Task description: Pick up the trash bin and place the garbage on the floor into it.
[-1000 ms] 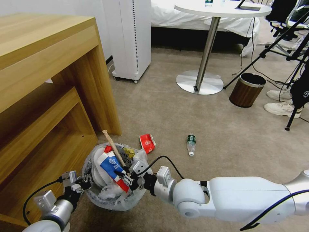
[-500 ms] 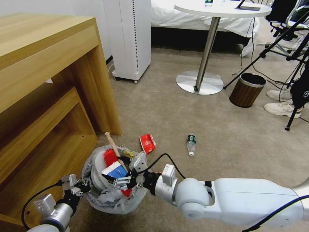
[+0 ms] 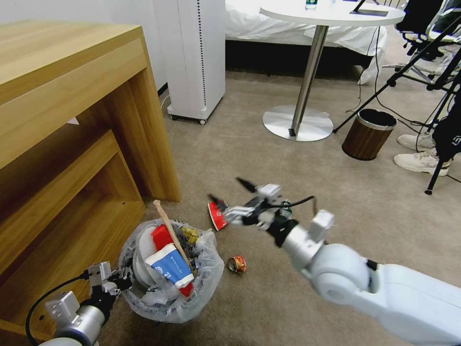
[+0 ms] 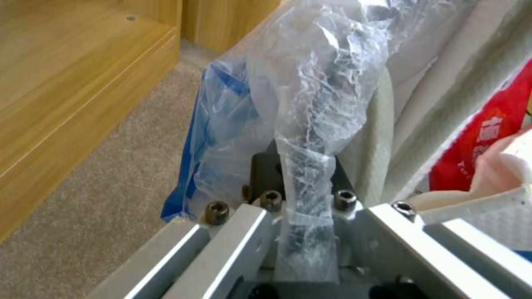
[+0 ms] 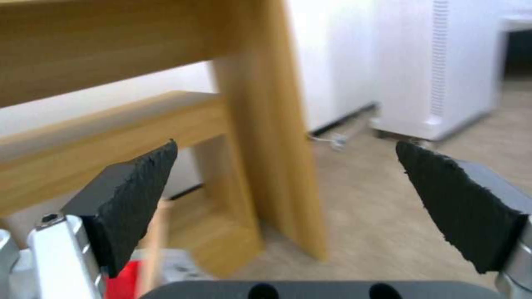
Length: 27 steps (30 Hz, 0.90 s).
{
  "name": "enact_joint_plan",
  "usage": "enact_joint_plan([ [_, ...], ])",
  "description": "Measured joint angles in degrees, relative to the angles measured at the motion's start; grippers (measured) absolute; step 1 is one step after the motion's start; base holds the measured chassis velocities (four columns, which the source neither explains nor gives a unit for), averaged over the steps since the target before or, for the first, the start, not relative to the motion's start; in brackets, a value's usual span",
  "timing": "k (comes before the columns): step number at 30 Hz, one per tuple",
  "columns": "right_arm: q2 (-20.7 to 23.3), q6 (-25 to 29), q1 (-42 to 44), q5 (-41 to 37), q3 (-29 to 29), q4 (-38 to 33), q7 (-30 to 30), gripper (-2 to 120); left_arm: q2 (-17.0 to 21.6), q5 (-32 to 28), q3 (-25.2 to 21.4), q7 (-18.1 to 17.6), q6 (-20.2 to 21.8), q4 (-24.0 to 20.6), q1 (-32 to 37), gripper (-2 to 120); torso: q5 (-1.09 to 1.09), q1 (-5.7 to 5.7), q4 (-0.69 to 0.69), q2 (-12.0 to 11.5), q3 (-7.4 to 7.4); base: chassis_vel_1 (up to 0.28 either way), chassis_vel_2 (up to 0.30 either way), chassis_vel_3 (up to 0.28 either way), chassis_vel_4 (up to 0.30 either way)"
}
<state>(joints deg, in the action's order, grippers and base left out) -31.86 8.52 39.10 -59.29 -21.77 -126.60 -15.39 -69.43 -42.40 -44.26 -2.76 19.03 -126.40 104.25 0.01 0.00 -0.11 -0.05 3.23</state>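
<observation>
No writing can be read for certain. The red wrapper in the bin bears white characters, too blurred to make out. The blue-white carton carries a round white mark and small print, illegible. The red-white cup on the carpet shows a pale emblem, unreadable. The bottle, mostly hidden behind the right arm, has a green label with no legible words.

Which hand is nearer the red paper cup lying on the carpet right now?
Right. The right hand hovers open almost directly above the red paper cup. The left hand is farther from the cup, clamped on the trash bin's bag-lined rim beside the wooden desk.
</observation>
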Motion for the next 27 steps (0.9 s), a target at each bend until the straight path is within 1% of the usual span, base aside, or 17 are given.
enact_joint_plan([
  [1, 0.0, 0.0, 0.0, 0.0, 0.0, 0.0, 0.0, 100, 0.0, 0.0, 0.0, 0.0, 0.0, 0.0, 0.0, 0, 0.0, 0.0, 0.0, 0.0, 0.0, 0.0, 0.0, 0.0, 0.0],
  [2, 0.8, -0.6, 4.4, -1.0, 3.7, 0.0, -1.3, 100, -0.1, 0.2, 0.0, 0.0, 0.0, -0.2, 0.1, 0, 0.0, 0.0, -0.01, 0.0, 0.0, 0.0, 0.0, 0.0, 0.0],
  [3, 0.9, -1.0, 7.1, -1.6, 5.5, 0.2, -2.5, 100, -0.1, 0.2, 0.0, 0.1, -0.1, -0.4, 0.2, 0, 0.0, 0.0, -0.02, 0.0, 0.0, 0.0, 0.0, 0.0, 0.0],
  [4, 0.9, -1.4, 9.0, -2.0, 6.5, 0.4, -3.7, 100, -0.1, 0.2, 0.0, 0.1, -0.1, -0.5, 0.2, 0, 0.01, 0.0, -0.02, 0.0, 0.0, 0.0, 0.0, 0.0, 0.0],
  [5, 0.9, -1.4, 9.0, -2.0, 6.5, 0.4, -3.7, 100, -0.1, 0.2, 0.0, 0.1, -0.1, -0.5, 0.2, 0, 0.01, 0.0, -0.02, 0.0, 0.0, 0.0, 0.0, 0.0, 0.0],
  [7, 0.6, -3.0, 12.3, -2.7, 8.0, 1.1, -6.1, 100, 0.0, 0.2, -0.1, 0.1, -0.1, -0.7, 0.4, 0, 0.01, 0.0, -0.02, 0.0, 0.0, 0.0, 0.0, 0.0, 0.0],
  [8, 0.0, -4.6, 13.9, -2.8, 8.6, 2.0, -7.8, 100, 0.0, 0.2, -0.3, 0.1, -0.1, -0.8, 0.5, 0, -0.01, 0.0, -0.01, 0.0, 0.0, 0.0, 0.0, 0.0, 0.0],
  [9, 0.0, -4.6, 13.9, -2.8, 8.6, 2.0, -7.8, 100, 0.0, 0.2, -0.3, 0.1, -0.1, -0.8, 0.5, 0, -0.01, 0.0, -0.01, 0.0, 0.0, 0.0, 0.0, 0.0, 0.0],
  [12, -2.0, -7.4, 15.3, -3.5, 8.6, 4.8, -10.3, 100, 0.0, 0.4, -0.3, 0.2, -0.3, -0.9, 0.9, 0, -0.01, 0.0, -0.01, 0.0, 0.0, 0.0, 0.0, 0.0, 0.0],
  [16, -3.6, -9.5, 15.4, -3.6, 7.8, 7.5, -11.1, 100, -0.3, 0.7, -0.4, 0.3, -0.4, -1.0, 1.3, 0, -0.01, 0.0, 0.0, 0.0, 0.01, 0.0, 0.0, 0.0, 0.0],
  [27, -5.3, -13.0, 15.8, -3.4, 6.0, 11.9, -11.4, 100, -0.4, 0.7, -0.8, 0.3, -0.5, 0.0, 1.5, 0, -0.01, 0.0, -0.01, 0.0, 0.0, 0.0, 0.0, 0.0, 0.0],
])
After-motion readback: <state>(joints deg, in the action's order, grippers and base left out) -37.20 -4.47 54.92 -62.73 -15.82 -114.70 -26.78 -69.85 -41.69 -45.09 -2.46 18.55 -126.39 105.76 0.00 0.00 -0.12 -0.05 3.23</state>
